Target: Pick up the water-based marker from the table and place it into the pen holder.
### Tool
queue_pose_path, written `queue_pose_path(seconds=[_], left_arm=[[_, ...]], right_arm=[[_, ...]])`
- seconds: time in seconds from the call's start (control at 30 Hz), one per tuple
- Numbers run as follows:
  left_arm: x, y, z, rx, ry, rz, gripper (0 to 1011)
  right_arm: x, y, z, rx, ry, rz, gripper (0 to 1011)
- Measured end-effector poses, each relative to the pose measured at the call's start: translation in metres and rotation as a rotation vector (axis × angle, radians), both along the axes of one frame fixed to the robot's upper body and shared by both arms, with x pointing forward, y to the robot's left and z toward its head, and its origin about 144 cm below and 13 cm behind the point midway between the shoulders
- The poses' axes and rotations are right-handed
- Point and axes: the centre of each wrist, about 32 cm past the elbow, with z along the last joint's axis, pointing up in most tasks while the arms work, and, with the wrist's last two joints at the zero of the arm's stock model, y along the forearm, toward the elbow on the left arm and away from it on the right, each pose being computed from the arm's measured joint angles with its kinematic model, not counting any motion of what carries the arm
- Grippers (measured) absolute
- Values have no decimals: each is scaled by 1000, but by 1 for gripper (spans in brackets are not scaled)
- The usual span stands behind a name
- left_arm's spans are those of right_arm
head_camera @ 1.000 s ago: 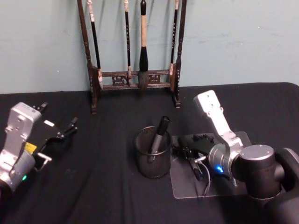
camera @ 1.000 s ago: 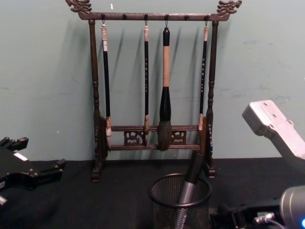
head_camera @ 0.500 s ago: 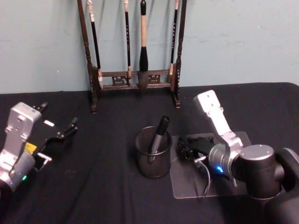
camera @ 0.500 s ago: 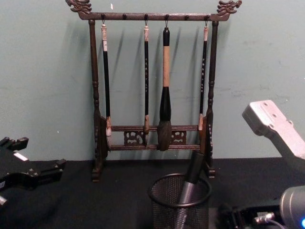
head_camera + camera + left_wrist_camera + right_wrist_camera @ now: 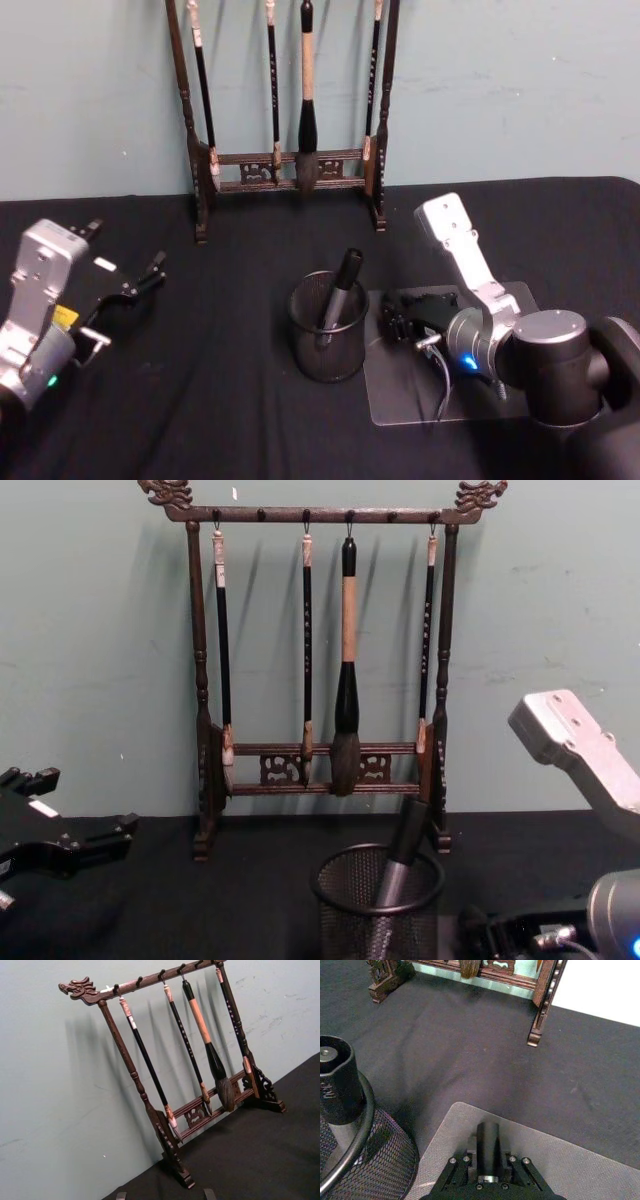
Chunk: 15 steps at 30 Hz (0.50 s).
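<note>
The water-based marker (image 5: 340,285), grey with a black cap, stands leaning inside the pen holder (image 5: 327,345), a black mesh cup in the middle of the black table (image 5: 220,400). From the chest the marker (image 5: 400,850) rises out of the pen holder (image 5: 378,920). My right gripper (image 5: 392,325) sits low just right of the cup, nearly closed and apart from it. Its wrist view has the marker's cap (image 5: 335,1085) and the cup's rim (image 5: 365,1125) close beside the right gripper (image 5: 488,1160). My left gripper (image 5: 125,250) rests open at the far left.
A tall dark wooden rack (image 5: 285,160) hung with several brushes stands at the back against the wall. A grey mat (image 5: 400,395) lies under my right gripper, right of the cup. Bare black cloth stretches between the left arm and the cup.
My right gripper has nearly closed. The marker stays in the holder and the left arm has not moved.
</note>
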Motion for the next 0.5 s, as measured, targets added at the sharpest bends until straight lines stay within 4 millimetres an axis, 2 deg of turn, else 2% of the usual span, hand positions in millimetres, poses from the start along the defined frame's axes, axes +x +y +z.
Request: queue_pose_path(seconds=[0.5], left_arm=[[0, 0, 0, 0, 0, 0, 1001]], right_arm=[[-1, -2, 2, 8, -24, -7, 260]])
